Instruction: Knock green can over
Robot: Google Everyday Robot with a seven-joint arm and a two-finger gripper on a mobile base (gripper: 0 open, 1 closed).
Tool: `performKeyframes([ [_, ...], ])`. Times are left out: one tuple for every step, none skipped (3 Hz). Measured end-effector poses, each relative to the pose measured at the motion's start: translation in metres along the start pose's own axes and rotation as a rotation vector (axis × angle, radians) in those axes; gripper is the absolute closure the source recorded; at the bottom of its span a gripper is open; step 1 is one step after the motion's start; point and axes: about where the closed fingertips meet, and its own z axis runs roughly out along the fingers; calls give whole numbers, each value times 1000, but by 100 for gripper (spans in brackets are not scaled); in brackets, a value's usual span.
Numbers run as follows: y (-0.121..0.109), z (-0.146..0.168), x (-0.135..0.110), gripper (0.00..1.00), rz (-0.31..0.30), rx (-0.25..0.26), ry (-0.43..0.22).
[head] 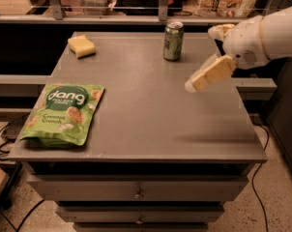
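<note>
The green can (173, 41) stands upright near the far edge of the grey cabinet top (146, 105), right of centre. It is slim, green, with a silver top rim. My gripper (207, 76) hangs above the right side of the top, in front of and to the right of the can, apart from it. Its cream-coloured fingers (211, 74) point down and to the left from the white arm (262, 35). Nothing shows in it.
A flat green "dang" snack bag (64, 112) lies at the front left. A yellow sponge (81, 46) sits at the far left corner. Drawers (136, 192) are below the top. A railing and shelves stand behind the cabinet.
</note>
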Motion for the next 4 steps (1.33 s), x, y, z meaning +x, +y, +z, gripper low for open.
performKeyframes([
  [-22,28,-15,0,64,24,-147],
  [-42,53,-16,0,153,57,-263],
  [-70,83,-10,0,265,108,-384],
  [-92,105,-7,0,317,151,-433],
])
